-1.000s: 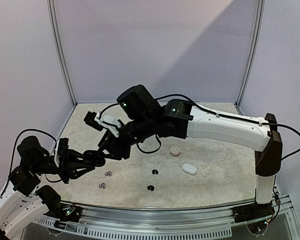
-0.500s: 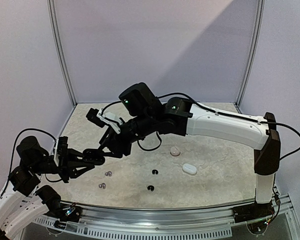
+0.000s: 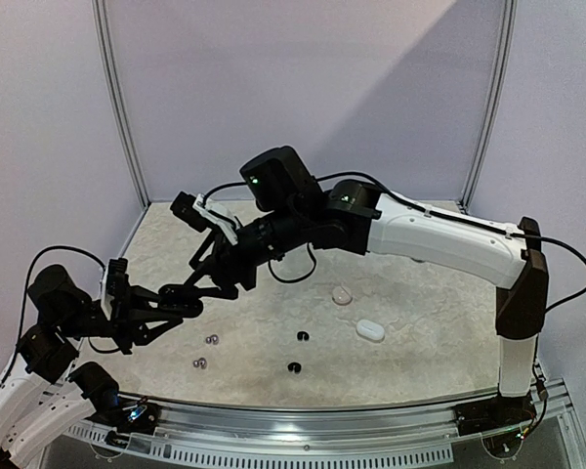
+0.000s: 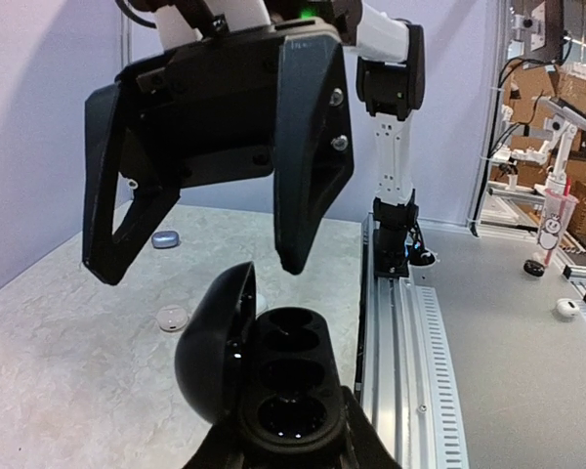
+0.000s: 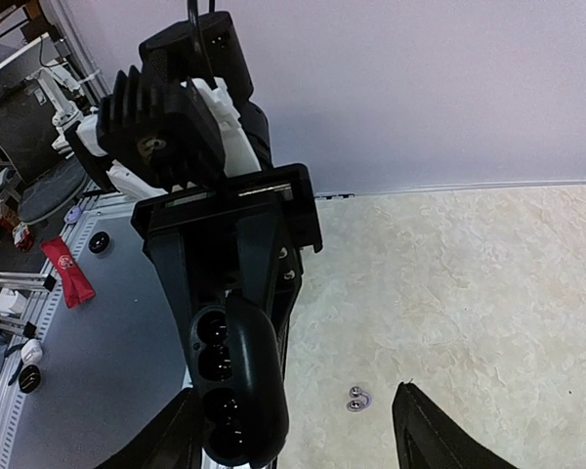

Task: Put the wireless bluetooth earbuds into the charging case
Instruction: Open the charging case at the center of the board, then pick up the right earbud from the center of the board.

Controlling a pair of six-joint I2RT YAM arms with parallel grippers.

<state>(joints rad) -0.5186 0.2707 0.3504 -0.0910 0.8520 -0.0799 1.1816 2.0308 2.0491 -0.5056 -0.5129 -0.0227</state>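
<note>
Right fingers (image 3: 220, 272) just spread apart and rose clear above the open case (image 4: 273, 391), clamped aloft by left fingers (image 3: 190, 296); they just opened its lid, no bud put in yet; four buds (image 3: 213, 340) lie on the counter (image 3: 420, 322) below the case.

One high view, two close wrist views
Top external: high behind the bases, looking down over the whole table (image 3: 420, 332). Left wrist: close, facing outward past the open charging case (image 4: 273, 391), up at the right gripper (image 4: 197, 266). Right wrist: close, looking down onto that same case.
</note>
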